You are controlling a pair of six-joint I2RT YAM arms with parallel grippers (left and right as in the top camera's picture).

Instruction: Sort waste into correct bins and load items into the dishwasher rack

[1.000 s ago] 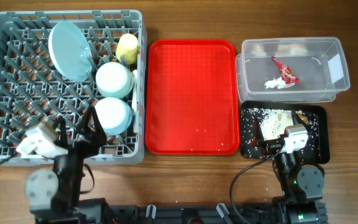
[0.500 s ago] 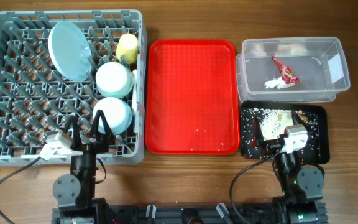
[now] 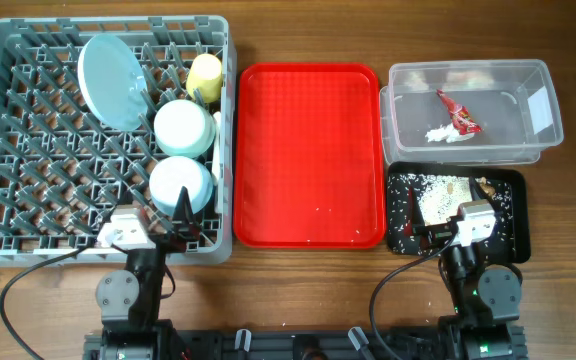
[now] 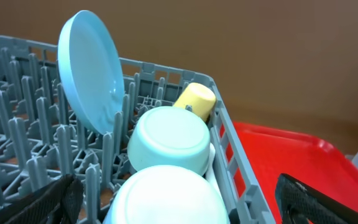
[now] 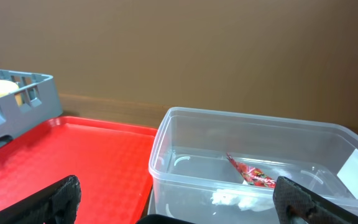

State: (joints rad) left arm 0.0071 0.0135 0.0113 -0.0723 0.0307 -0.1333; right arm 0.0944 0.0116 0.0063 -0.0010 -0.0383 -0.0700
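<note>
A wooden table point(image 3: 308, 30) with brown grain spans the view; behind it stands a plain brown wall point(image 5: 197, 56).

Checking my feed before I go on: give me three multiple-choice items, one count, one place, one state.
1. How many mint bowls sit in the dishwasher rack? A one; B two; C three.
2. Where is the snack wrapper? A in the dishwasher rack; B in the clear tub; C inside a mint bowl.
3. The left gripper is: A open, empty; B shut on a mint bowl; C shut on the snack wrapper.
Answers: 1 B, two show from overhead; 2 B, it lies on the tub's floor; 3 A, its fingers stand wide apart, gripping nothing.
</note>
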